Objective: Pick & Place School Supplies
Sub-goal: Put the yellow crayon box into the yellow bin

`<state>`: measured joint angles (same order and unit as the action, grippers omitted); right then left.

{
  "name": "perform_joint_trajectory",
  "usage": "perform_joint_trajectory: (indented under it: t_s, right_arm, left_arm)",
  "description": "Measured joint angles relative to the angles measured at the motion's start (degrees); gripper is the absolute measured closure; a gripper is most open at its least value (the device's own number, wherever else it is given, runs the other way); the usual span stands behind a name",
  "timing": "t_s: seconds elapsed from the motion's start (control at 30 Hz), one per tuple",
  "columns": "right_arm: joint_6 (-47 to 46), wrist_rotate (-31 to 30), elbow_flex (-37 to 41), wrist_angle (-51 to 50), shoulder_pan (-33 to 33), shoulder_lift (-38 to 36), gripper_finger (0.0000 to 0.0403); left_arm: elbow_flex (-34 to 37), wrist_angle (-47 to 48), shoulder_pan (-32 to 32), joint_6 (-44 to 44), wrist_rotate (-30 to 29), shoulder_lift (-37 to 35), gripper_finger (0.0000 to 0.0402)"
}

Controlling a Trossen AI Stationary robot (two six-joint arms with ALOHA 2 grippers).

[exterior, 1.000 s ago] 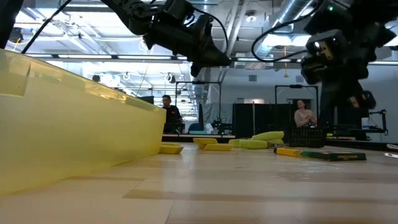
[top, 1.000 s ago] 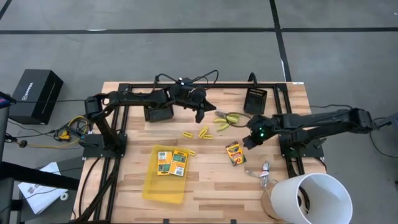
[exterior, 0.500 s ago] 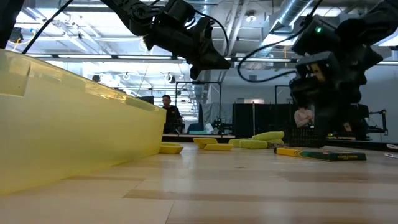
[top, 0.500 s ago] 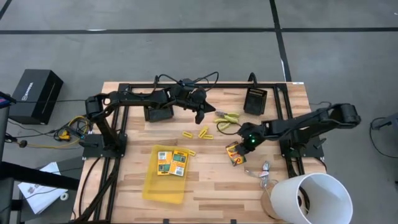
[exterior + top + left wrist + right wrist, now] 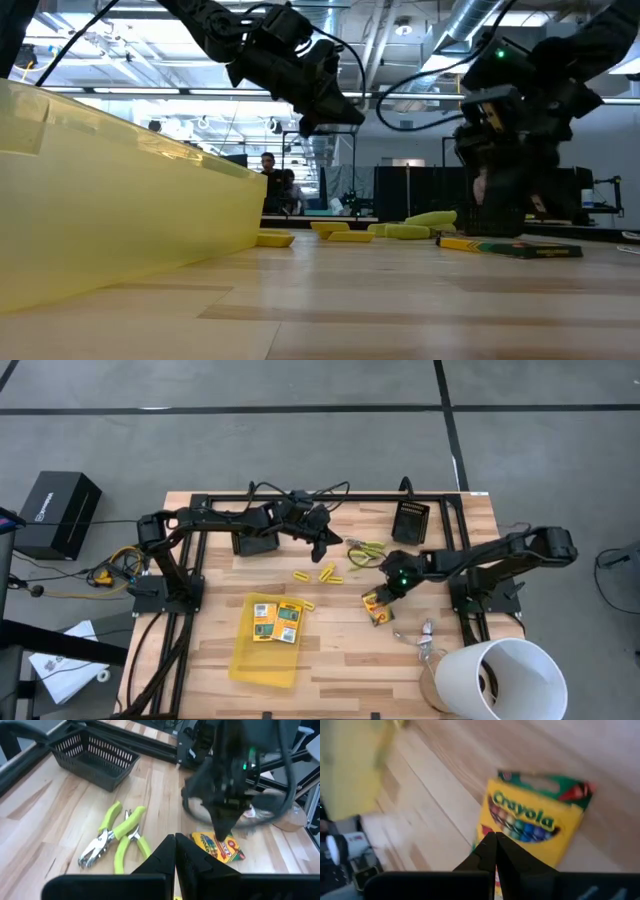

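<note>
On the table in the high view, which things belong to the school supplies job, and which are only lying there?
Belong to the job:
- crayon box on the table
- two crayon boxes in the tray
- yellow sticks
- green-handled tools

Only lying there:
- yellow tray
- black basket
- white bucket
- metal clips

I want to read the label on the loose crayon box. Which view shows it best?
The right wrist view: the crayon box fills it, label legible. The left wrist view shows part of it; the high view shows it small; the low view, edge-on.
</note>
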<state>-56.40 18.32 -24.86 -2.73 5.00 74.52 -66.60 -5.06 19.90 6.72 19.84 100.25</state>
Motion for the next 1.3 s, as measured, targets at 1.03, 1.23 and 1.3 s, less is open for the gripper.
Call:
perform_joint_trajectory:
  t_s: [1.03,1.23,1.3]
  right_arm:
    - [3.73,2.36,0.02,-7.88,0.40,1.72,0.0403]
    - [5.57,2.91,-0.04,-9.92,2.12,1.68,0.0403]
    - [6.06,2.98,-0.04,-9.95,2.92,1.68,0.0403]
  left_arm:
    - [1.15,-0.46,0.00,1.26,-0.07,0.00,0.0401]
    - [1.15,-0.39,0.00,1.25,-0.07,0.00,0.0401]
    - [1.15,-0.26,0.00,1.27,-0.07,0.00,0.0401]
